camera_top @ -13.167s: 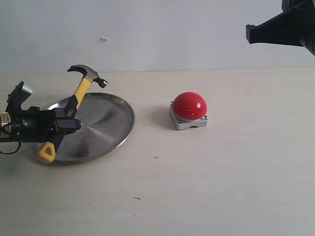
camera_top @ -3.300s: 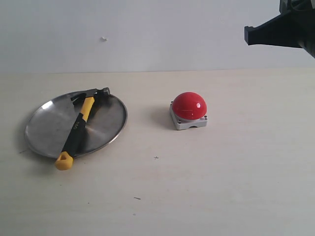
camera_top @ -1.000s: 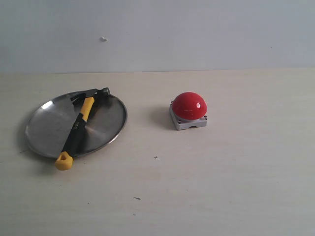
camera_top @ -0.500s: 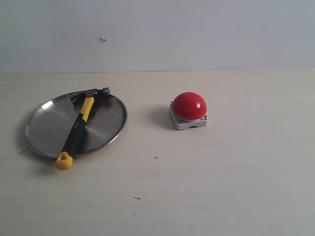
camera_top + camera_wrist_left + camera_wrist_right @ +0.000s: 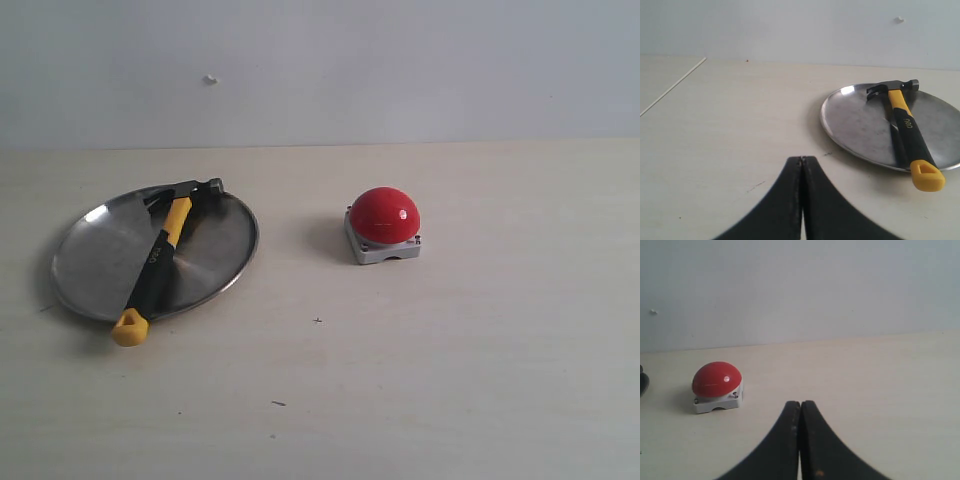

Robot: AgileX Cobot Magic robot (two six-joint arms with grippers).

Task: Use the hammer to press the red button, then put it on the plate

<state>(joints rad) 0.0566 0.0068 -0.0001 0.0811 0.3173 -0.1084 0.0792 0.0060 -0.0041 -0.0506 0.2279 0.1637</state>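
The hammer (image 5: 160, 257) lies across the silver plate (image 5: 100, 250), its grey head at the far rim and its yellow butt hanging over the near rim. To its right the red button (image 5: 384, 215) stands on its grey base. Neither arm shows in the exterior view. In the left wrist view my left gripper (image 5: 801, 159) is shut with nothing in it, well clear of the plate (image 5: 860, 125) and the hammer (image 5: 907, 130). My right gripper (image 5: 800, 403) is shut and empty too, a good way from the button (image 5: 717, 380).
A pale wooden table (image 5: 450, 380) carries everything, with a plain wall behind it. A thin pale line (image 5: 672, 85) runs across the table at the edge of the left wrist view.
Nothing on the table has moved over the last second. Before that the left gripper let the hammer go on the plate and drew out of view, and the right arm left the upper right corner.
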